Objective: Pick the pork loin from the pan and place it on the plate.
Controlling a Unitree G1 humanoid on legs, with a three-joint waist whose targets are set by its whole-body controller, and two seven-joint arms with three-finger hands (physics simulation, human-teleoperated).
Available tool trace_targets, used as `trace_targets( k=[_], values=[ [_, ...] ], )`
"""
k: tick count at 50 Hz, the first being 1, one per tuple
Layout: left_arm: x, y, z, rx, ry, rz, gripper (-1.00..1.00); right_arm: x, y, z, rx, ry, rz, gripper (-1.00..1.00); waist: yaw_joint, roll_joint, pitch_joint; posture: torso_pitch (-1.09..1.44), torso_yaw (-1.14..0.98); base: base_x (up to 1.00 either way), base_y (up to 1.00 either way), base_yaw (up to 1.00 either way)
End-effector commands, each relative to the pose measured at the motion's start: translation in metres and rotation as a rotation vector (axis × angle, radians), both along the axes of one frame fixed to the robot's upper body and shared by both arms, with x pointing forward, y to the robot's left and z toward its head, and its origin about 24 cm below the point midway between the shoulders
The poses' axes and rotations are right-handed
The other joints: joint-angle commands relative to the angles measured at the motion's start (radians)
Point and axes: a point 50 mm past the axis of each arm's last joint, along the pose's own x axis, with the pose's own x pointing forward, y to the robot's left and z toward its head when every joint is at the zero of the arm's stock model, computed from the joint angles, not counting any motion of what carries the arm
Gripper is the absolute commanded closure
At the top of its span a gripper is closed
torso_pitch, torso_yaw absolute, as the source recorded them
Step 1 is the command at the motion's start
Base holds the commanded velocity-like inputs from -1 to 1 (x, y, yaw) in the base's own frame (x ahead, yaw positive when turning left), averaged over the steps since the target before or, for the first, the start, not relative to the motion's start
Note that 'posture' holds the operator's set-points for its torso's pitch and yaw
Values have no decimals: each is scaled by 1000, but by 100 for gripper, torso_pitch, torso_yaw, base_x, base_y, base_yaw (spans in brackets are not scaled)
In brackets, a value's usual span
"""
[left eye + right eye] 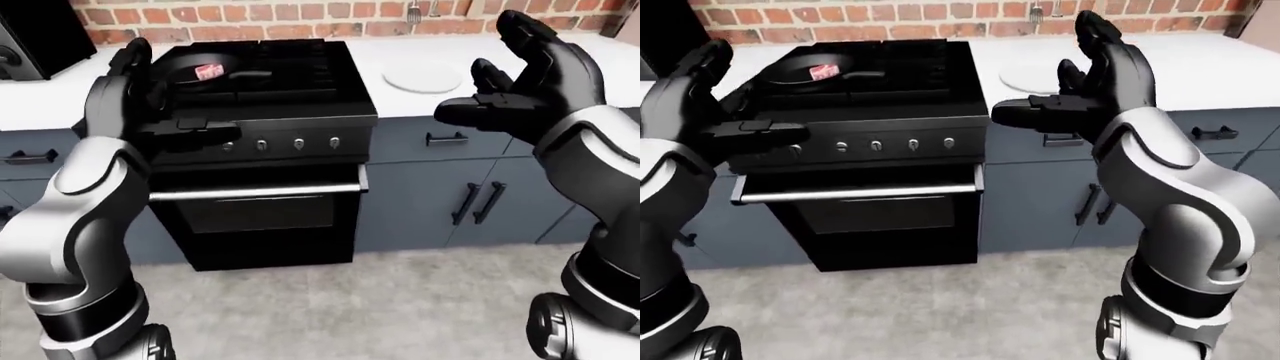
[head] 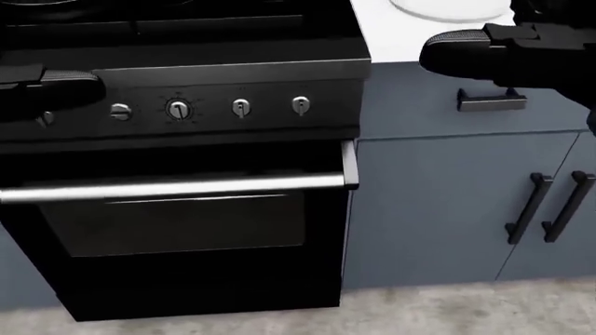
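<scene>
A pink pork loin lies in a black pan on the left of the black stove, seen in the left-eye view. A white plate rests on the white counter to the stove's right. My left hand is raised in front of the stove's left side, fingers spread, holding nothing. My right hand hovers open to the right of the plate, also holding nothing. Both hands are well short of the pan.
The oven door with its silver handle and a row of knobs face me. Blue cabinets with black handles stand to the right. A brick wall runs behind the counter. Grey floor lies below.
</scene>
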Motion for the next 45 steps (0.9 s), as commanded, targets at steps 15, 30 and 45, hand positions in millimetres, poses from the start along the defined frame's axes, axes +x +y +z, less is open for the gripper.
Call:
trace_targets(
  k=[15,30,45],
  values=[
    [-4,-4,21,17,-96,-18,-100,-8,-5,22,18,-110,-23,-100,-2,-116,-31,0,0,25,3,0],
    [-4,-3,20,16,-92,-14,-100,-7,-4,21,17,-103,-19,-100,-3,-22,-36,0,0,20,17,0],
    [-6,-3,23,18,-95,-15,-100,-9,-3,21,13,-103,-14,-100,-14,-93,-32,0,0,13,36,0]
  ],
)
